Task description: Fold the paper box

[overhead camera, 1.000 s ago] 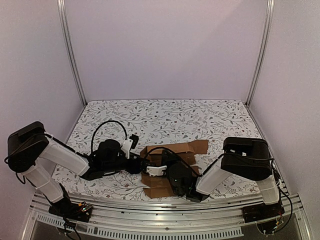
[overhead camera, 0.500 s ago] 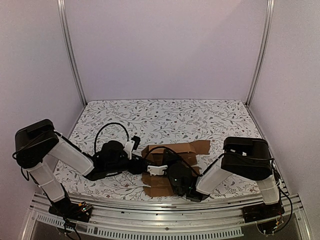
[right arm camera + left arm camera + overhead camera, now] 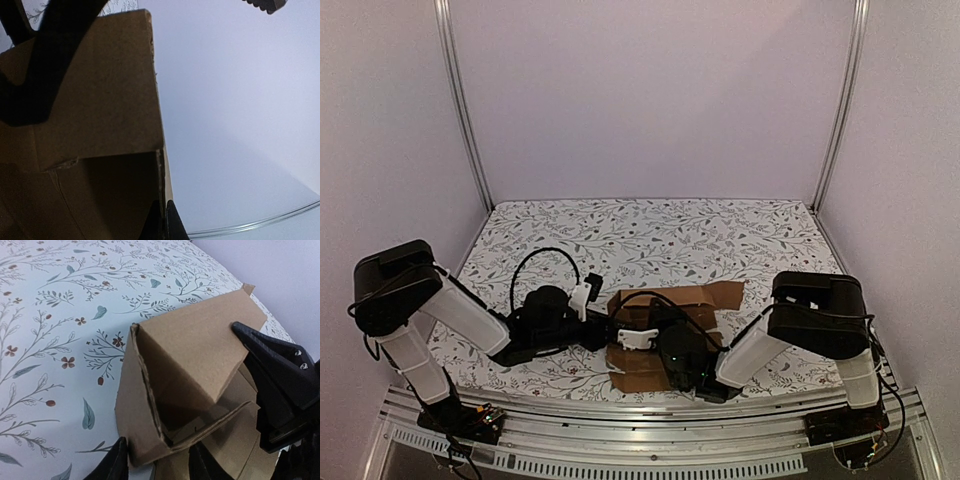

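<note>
Near the front middle of the desk, between the two arms: the box, brown cardboard, partly folded, lying on the floral cover. From the left wrist, shows one flap raised and tilted like a tent over the layers below, with a rough corrugated edge at the near corner. From above, shows only a far strip and a near piece, and is hidden in the middle by the right arm's wrist lying across it.

At the box's near left corner: the left end effector, jaws apart and astride the corner, with the outer finger touching the cardboard from outside and the other over the lower layers.

Against the raised flap's far right edge: one black finger of the right end effector, jaws shut, clamping the cardboard. Both fingertips closed together on a standing cardboard edge. Across the cardboard in the right wrist view, a dark blurred band; cannot tell what.

Further out: a black cable looping above the left arm, a metal rail along the front, and pale walls with metal posts around the desk.
</note>
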Robot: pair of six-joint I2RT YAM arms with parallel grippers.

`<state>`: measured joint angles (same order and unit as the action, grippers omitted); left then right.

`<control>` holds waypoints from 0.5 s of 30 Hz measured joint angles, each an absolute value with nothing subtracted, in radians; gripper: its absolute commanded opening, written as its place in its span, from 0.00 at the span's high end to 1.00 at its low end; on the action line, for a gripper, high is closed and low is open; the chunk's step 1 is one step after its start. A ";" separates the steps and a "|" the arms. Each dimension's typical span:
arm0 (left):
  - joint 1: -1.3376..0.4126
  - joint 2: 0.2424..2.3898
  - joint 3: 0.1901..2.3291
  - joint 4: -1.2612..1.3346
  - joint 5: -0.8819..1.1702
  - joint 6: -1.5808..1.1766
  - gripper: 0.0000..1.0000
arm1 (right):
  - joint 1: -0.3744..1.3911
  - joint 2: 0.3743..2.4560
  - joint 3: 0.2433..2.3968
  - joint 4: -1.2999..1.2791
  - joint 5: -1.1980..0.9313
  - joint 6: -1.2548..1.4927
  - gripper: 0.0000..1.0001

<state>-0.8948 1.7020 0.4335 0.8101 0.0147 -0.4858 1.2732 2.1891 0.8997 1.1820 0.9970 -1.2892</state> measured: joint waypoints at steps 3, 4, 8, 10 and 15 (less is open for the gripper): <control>-0.897 1.702 0.419 0.821 0.016 -0.482 0.66 | 1.273 2.184 0.893 1.182 0.997 -1.282 1.00; -0.897 1.702 0.416 0.823 0.017 -0.484 0.66 | 1.273 2.183 0.892 1.181 0.997 -1.280 1.00; -0.897 1.702 0.409 0.831 0.023 -0.482 0.68 | 1.273 2.181 0.889 1.179 0.997 -1.276 1.00; -0.897 1.702 0.409 0.839 0.030 -0.482 0.70 | 1.273 2.180 0.889 1.179 0.997 -1.276 1.00; -0.897 1.702 0.411 0.854 0.050 -0.481 0.74 | 1.273 2.178 0.889 1.174 0.997 -1.272 1.00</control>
<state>-0.8967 1.7023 0.4107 0.8536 0.0498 -0.4808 1.2732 2.1777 0.8890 1.1736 0.9970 -1.2720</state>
